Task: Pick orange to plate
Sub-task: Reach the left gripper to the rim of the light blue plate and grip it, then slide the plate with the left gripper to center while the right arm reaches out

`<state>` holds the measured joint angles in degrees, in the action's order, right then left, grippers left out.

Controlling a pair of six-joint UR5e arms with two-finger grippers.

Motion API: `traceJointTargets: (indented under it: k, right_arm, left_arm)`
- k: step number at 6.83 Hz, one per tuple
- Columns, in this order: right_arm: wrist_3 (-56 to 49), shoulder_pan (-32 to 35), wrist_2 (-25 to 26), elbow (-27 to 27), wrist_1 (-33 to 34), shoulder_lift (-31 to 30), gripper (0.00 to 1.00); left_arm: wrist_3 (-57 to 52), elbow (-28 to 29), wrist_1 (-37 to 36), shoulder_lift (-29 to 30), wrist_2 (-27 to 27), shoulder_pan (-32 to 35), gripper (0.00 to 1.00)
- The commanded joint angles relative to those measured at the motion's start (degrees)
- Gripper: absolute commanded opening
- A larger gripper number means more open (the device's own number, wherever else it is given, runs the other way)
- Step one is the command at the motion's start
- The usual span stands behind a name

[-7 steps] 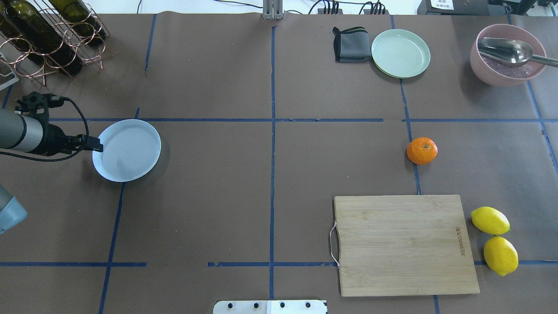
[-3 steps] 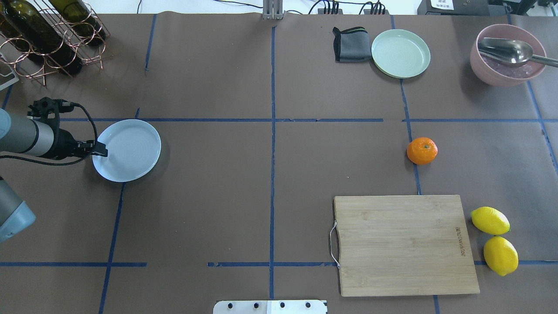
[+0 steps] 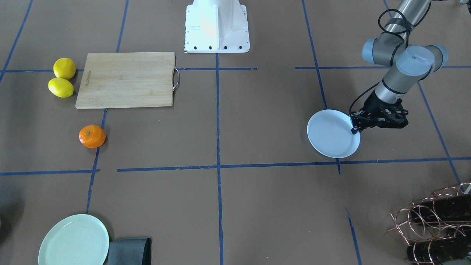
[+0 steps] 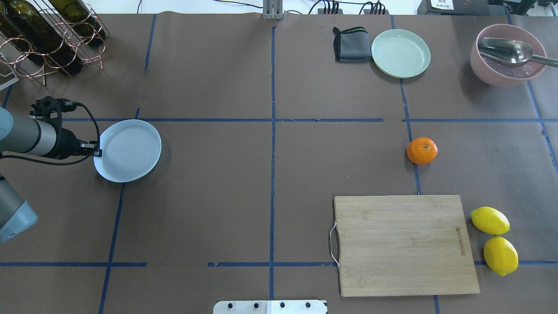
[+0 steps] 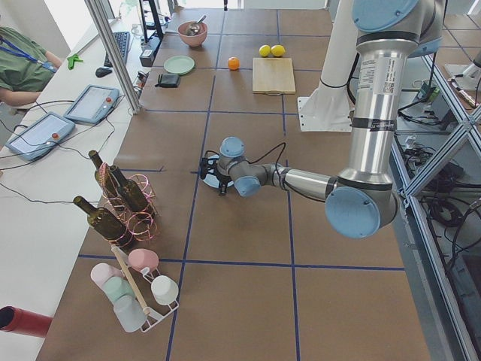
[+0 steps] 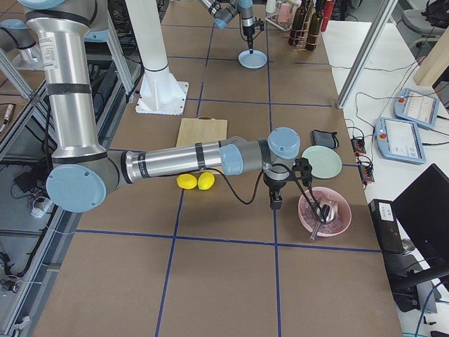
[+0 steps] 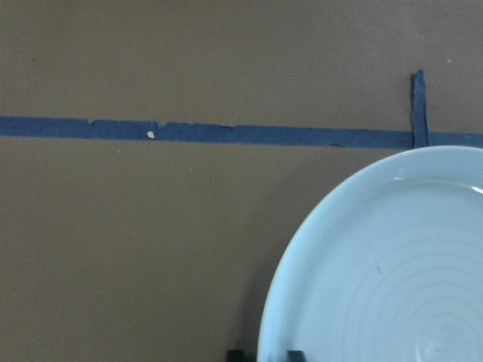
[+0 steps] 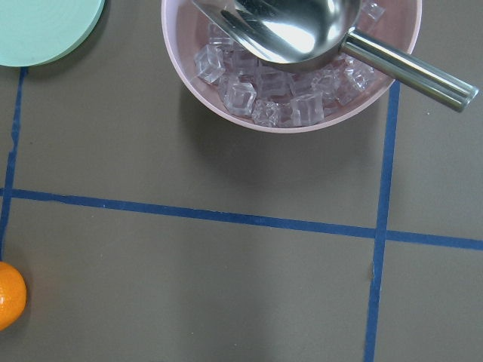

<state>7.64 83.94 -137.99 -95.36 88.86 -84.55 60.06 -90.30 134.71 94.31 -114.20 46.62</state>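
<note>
Brown paper covers the surface: at 12 o'clock of the cutting board (image 4: 405,244) lies the orange (image 4: 422,151), the plate (image 4: 130,148) well apart at its 9 o'clock, rim straddled by the left end effector (image 4: 98,152); whether that is clenched I cannot tell, while the right end effector (image 6: 276,203) is wide open; a centred, gentle squeeze on the fruit seems wisest.

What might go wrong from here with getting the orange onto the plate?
The left claw sits at the plate's rim, so a careless move may tip or shove it. The orange is round and lies loose, so a nudge may roll it. The right claw hangs beside the pink bowl and might bump it.
</note>
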Motion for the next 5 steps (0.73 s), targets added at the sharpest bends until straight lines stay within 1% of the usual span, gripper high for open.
traceJointTargets:
  k: [1,2,3,4,5]
  right_arm:
    - [0.00,0.00,0.00,-0.09,0.00,0.09,1.00]
    - [0.09,0.00,0.09,0.00,-0.09,0.52,1.00]
    - [2.61,-0.35,0.00,-0.09,-0.09,1.66,1.00]
    - [3.07,-0.96,0.00,-0.35,-0.09,1.84,1.00]
    - [3.95,-2.10,-0.09,-0.70,-0.09,1.93,1.00]
  left_arm:
    - [-0.38,-1.79,-0.15,-0.18,-0.49,0.31,0.00]
    - [-0.38,-5.03,-1.55,-0.53,-2.59,1.10,0.00]
    - [-0.47,-5.76,-8.35,2.86,-7.92,7.20,0.00]
    - [-0.47,-6.11,-16.51,9.08,-9.88,9.95,0.00]
    - [-0.38,-5.51,-26.25,17.84,-9.47,10.07,0.00]
